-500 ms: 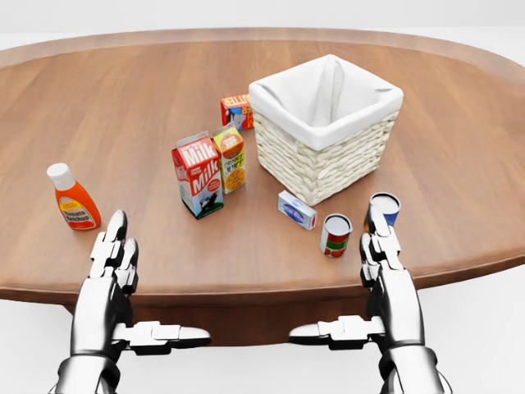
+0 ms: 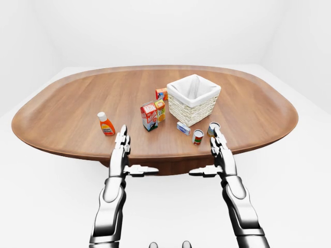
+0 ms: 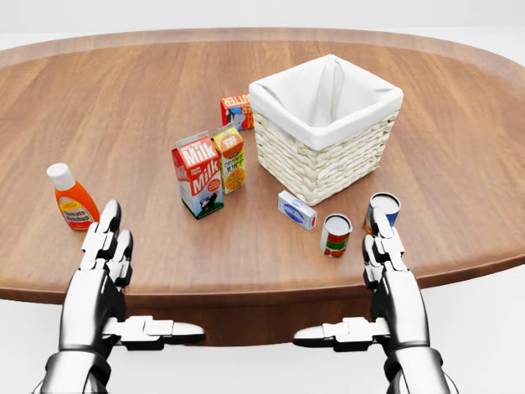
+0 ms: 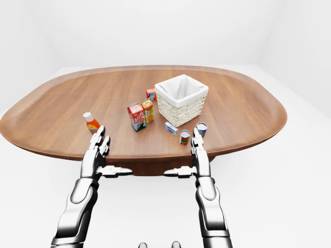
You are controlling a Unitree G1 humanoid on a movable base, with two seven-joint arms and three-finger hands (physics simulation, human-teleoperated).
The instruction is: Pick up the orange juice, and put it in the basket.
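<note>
Orange juice [image 3: 230, 158] stands upright on the table [image 3: 123, 107], a small yellow and orange carton touching or just beside the taller milk carton [image 3: 197, 173] on its left in the head view, and near the left wall of the basket [image 3: 325, 127].

We judge the carton to be light and fairly stiff, though thin card gives under a hard squeeze, and its printed faces look smooth and may slip. We would take it across the two broad flat faces around the middle, below the folded top. The milk carton crowds one side, so we see more room to come in from above or from the basket side, and a careless reach could tip both cartons over.

Our left hand [image 3: 102, 267] and right hand [image 3: 390, 275] hover at the near table edge, both released, fingers straight and thumbs pointing inward, holding nothing. The right hand is close to a blue can [image 3: 383, 209] and a red can [image 3: 335, 234], with a small white box [image 3: 296, 208] lying between them and the juice. A ketchup bottle [image 3: 72, 197] stands beyond the left hand.
</note>
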